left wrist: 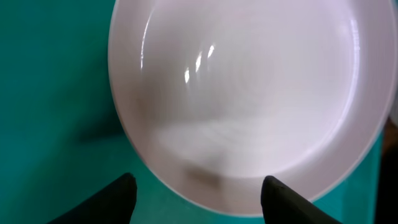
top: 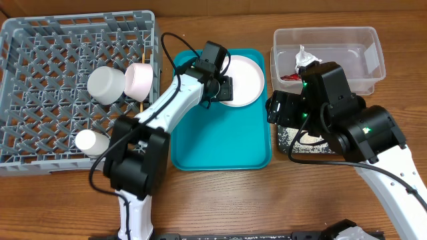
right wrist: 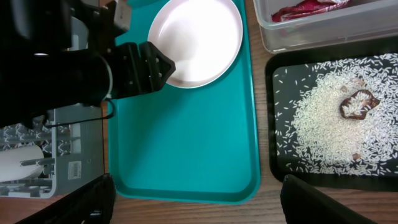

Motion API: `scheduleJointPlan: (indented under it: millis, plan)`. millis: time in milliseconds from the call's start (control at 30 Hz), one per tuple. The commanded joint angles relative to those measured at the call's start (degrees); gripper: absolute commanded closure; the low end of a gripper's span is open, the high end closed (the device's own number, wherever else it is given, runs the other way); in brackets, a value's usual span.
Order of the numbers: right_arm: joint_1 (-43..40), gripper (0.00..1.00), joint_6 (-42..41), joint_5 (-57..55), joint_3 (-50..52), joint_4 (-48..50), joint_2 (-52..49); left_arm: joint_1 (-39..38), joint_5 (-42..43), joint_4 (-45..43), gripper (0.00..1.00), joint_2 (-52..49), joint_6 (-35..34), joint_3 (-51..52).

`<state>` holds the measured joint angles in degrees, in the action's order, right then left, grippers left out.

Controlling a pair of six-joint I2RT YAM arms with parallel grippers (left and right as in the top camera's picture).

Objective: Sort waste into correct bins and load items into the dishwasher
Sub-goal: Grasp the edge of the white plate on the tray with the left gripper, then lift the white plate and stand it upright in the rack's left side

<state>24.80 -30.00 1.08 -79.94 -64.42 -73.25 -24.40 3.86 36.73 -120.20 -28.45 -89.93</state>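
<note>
A round white plate [top: 243, 80] lies at the back right of a teal tray [top: 220, 143]. My left gripper [top: 223, 88] is open just above the plate's left rim. In the left wrist view the plate [left wrist: 249, 81] fills the frame and its near rim lies between the open fingers [left wrist: 200, 190]. My right gripper [top: 273, 107] is open and empty, above the gap between the teal tray and the black tray [top: 287, 141]. The black tray [right wrist: 280, 155] holds rice grains [right wrist: 323, 118] and a brown lump [right wrist: 359, 104]. The clear tub [top: 363, 40] holds the red wrapper [top: 288, 77] and the white napkin [top: 303, 57].
The grey dish rack [top: 40, 67] stands at the left with a pink bowl [top: 105, 85], a white bowl [top: 140, 80] and a small white cup [top: 87, 141] in it. I cannot make out the chopsticks. The left arm [right wrist: 93, 68] reaches across the teal tray [right wrist: 186, 137].
</note>
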Motion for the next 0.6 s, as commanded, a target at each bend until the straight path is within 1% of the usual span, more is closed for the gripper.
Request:
scheduleJointPlan:
  millis: [0,67,100,133,233,300,333,433,567]
  plan:
    - [-0.11,0.14,-0.07,-0.33,-0.76,0.22,0.11,0.48,-1.03,-0.79,0.39,-2.36,-6.99,-0.2]
    - [-0.11,0.14,-0.04,-0.31,-0.76,0.22,0.11,0.48,-0.09,-0.46,0.51,-3.21,-7.61,-0.2]
    - [-0.11,0.14,-0.04,-0.33,-0.76,0.17,0.11,0.48,0.39,0.28,0.58,-3.28,-7.58,-0.2]
    - [-0.11,0.14,-0.04,-0.33,-0.76,0.04,0.11,0.48,-0.07,1.22,0.68,-3.28,-7.54,-0.2]
    - [-0.11,0.14,-0.04,-0.33,-0.76,-0.02,0.11,0.55,-2.38,4.63,0.84,-2.49,-6.78,-0.24]
    - [-0.11,0.14,-0.04,-0.33,-0.76,-0.02,0.11,0.9,-3.82,6.43,0.9,-1.68,-5.38,-0.26]
    - [-0.11,0.14,-0.04,-0.33,-0.76,0.0,0.11,1.16,-4.5,7.19,0.96,-1.11,-4.52,-0.37]
    - [-0.11,0.14,-0.07,-0.33,-0.76,0.04,0.11,2.29,-7.32,10.12,0.96,1.55,-3.3,-1.57]
    - [-0.11,0.14,-0.04,-0.31,-0.76,-0.2,0.11,4.33,-11.5,14.21,0.96,8.92,0.39,-4.17]
